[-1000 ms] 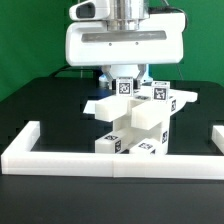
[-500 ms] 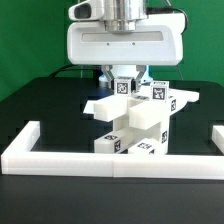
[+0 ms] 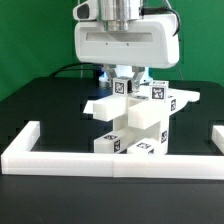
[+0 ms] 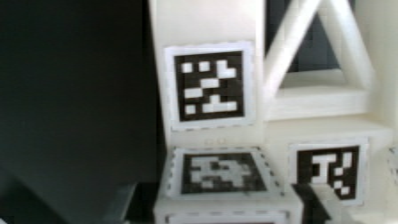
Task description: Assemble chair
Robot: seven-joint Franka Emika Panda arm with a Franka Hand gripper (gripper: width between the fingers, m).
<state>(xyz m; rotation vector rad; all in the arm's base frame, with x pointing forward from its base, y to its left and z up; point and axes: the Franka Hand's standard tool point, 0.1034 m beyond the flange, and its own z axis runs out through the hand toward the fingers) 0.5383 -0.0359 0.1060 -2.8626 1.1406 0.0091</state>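
The chair is a blocky white stack of tagged slabs and posts standing in the middle of the black table, just behind the front wall. My gripper hangs right over its top at the back. It is shut on a small white tagged post that sits against the upper slabs. In the wrist view the post fills the space between my jaws, with a tagged upright slab of the chair beyond it. My fingertips are mostly hidden by the post.
A long low white border wall runs along the front, with short arms at the exterior view's left and right. The table top is black. A green backdrop stands behind the arm.
The robot hand has turned in place. The held post has turned a little with it; the chair stays in place.
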